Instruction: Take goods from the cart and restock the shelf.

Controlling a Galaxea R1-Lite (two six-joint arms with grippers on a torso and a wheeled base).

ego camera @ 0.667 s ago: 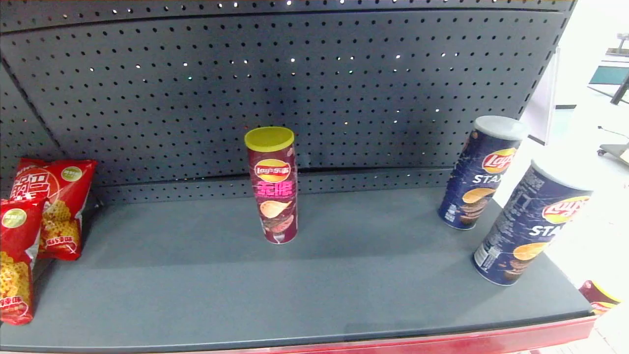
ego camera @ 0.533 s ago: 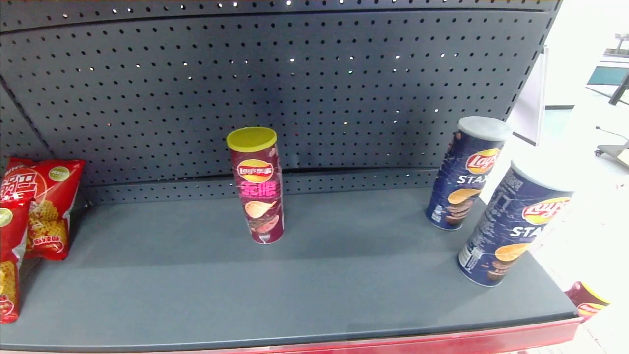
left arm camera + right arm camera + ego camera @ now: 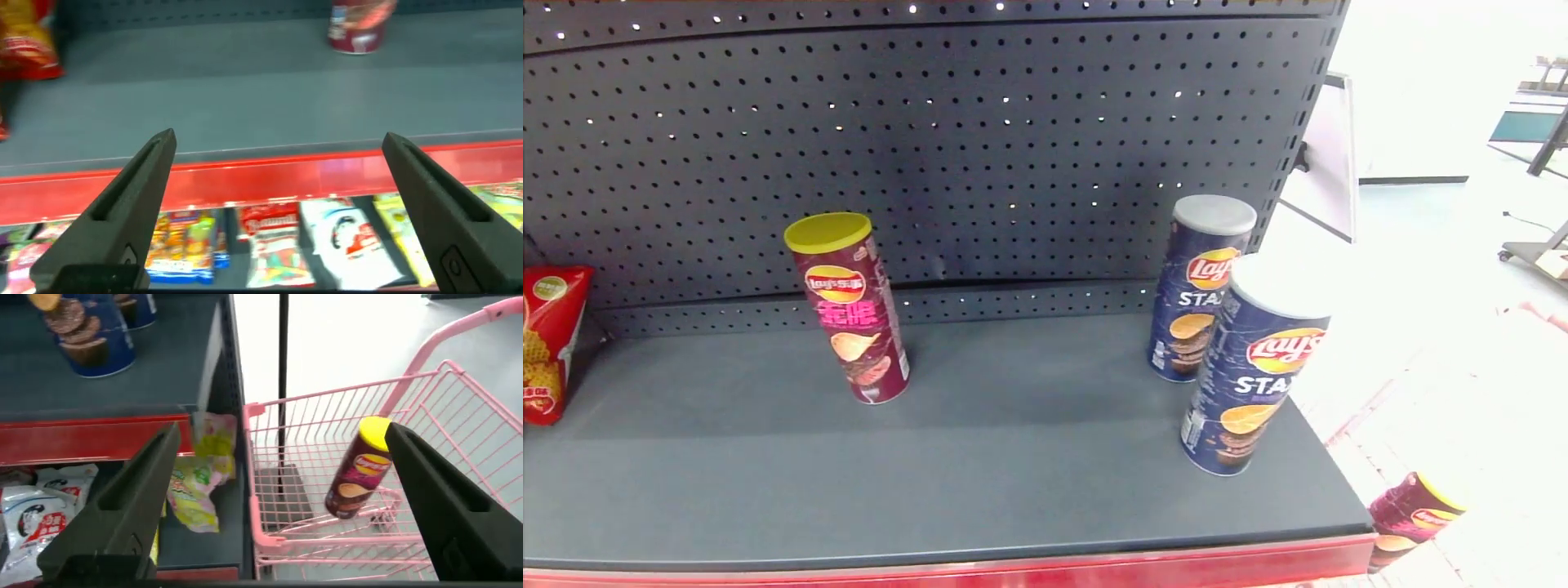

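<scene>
A maroon chip can with a yellow lid stands on the dark shelf, left of middle. Two blue chip cans stand at the shelf's right end, one at the back and one nearer the front. Another maroon can with a yellow lid leans inside the pink wire cart; it also peeks out beyond the shelf's right corner. My left gripper is open and empty, low before the shelf's red front edge. My right gripper is open and empty, above the cart.
A red snack bag stands at the shelf's left end. A perforated back panel closes the shelf behind. Packets fill the lower shelf, and green bags lie beside the cart. A blue can's base sits near the shelf corner.
The head camera has moved to the right, so the shelf and cans sit farther left in the picture. The goods themselves have not moved.
</scene>
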